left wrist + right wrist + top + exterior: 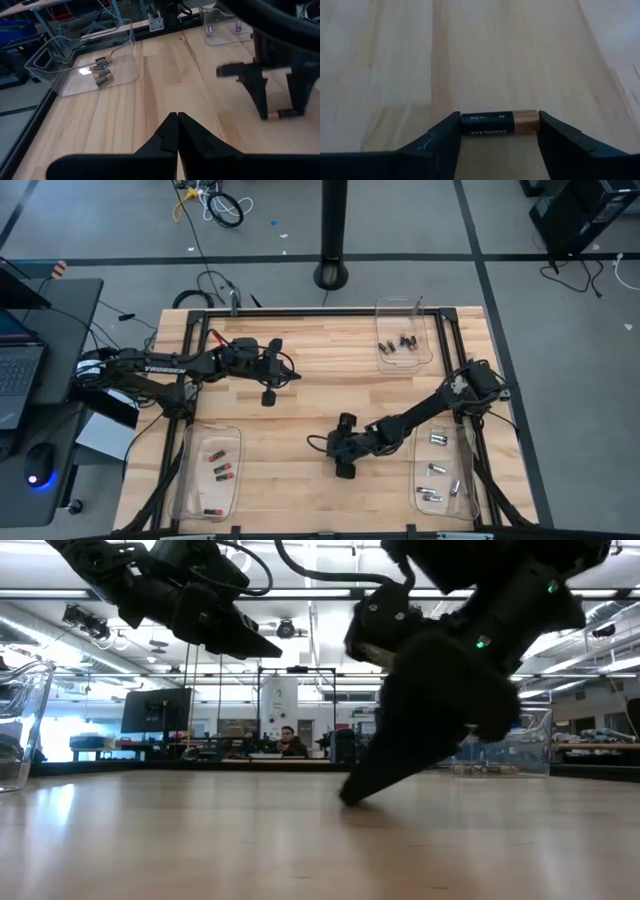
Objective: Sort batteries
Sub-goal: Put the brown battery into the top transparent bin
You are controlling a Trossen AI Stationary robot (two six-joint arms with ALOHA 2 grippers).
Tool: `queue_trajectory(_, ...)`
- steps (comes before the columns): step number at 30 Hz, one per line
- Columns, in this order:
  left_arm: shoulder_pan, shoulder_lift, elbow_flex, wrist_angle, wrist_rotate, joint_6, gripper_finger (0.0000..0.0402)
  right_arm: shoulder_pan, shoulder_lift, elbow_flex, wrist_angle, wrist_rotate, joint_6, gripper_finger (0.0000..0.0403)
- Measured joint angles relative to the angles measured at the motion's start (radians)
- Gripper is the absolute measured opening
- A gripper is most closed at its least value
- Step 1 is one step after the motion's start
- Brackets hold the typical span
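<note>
Jaws of my right gripper [500,125] bracket the black-and-copper battery [500,124] end to end on bare worktop [300,410] mid-board, well clear of the trays [208,470], while my left gripper [177,132] hangs clenched.

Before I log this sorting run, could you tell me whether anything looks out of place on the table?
One battery lies loose on the bare wood, outside all three trays, between the right gripper fingers. Nothing else stands out.

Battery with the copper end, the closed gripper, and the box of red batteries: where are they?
Battery [500,124]: right wrist view, middle of body.
Left gripper [178,120]: left wrist view, between closed fingertips.
Red batteries' tray [186,480]: high view, left wall.
</note>
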Motion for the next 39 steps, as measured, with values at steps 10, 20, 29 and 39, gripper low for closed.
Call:
queue_trajectory(10, 0.000, 0.000, 0.000, 0.002, 0.000, -0.017, 0.0011, -0.149, -0.389, 0.001, -0.482, 0.103, 0.168, 0.0231)
queue_trajectory(20, 0.000, 0.000, 0.000, 0.013, -0.001, -0.019, 0.0011, -0.538, -0.691, 0.003, -0.943, 0.139, 0.236, 0.0231)
queue_trajectory(29, 0.000, 0.000, 0.000, 0.025, -0.002, -0.020, 0.0011, -0.885, -0.599, 0.002, -0.992, 0.029, 0.115, 0.0231)
queue_trajectory(39, 0.000, 0.000, -0.001, 0.023, -0.002, -0.020, 0.0011, -1.081, -0.415, 0.002, -0.946, -0.058, 0.039, 0.0231)
